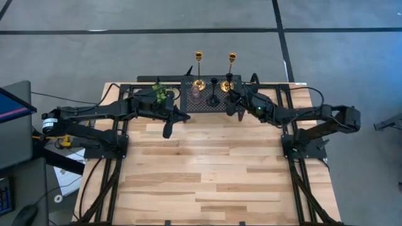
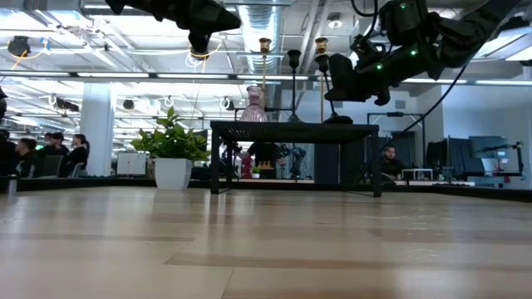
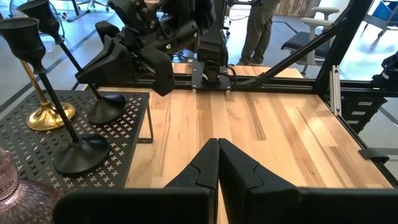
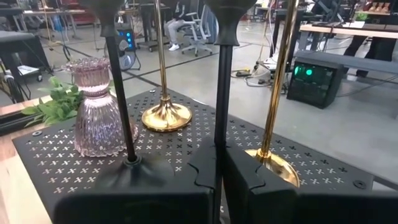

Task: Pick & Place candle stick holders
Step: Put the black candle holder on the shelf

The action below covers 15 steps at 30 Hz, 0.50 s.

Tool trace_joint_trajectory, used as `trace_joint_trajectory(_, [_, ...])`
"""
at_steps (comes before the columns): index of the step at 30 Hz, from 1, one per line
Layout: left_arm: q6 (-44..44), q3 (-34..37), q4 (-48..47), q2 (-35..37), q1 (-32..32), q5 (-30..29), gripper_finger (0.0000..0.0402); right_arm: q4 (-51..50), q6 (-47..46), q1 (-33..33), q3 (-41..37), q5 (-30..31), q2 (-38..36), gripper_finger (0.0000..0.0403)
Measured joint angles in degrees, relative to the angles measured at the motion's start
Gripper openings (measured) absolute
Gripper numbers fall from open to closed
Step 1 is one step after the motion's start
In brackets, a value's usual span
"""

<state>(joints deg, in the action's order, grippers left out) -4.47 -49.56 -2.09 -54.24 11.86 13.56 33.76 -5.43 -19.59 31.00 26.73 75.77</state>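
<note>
The high view looks straight down on the whole table (image 1: pixel 207 169) from well above, with the black mesh stand (image 1: pixel 204 94) just ahead of both grippers at the far edge. The low view sits at table-top height, facing level across the boards to the same stand (image 2: pixel 295 130), well beyond the camera and below the arms. Each wrist view looks forward close past its own fingers: the left gripper (image 3: pixel 217 163) has the stand (image 3: pixel 74 130) off to one side ahead, the right gripper (image 4: pixel 219 163) sits right over it (image 4: pixel 186 146).
</note>
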Motion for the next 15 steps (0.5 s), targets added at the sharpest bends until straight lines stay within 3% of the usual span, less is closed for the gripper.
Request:
trace_joint_trajectory(6, [0.0,0.0,0.0,0.0,0.0,0.0,0.0006,-1.57,-0.01,0.01,-0.01,-0.01,-0.29,0.0013])
trace_joint_trajectory(15, [0.01,-0.02,-0.03,-0.02,0.0,0.0,0.0006,-6.85,-0.11,0.32,-0.17,0.23,0.06,0.0092])
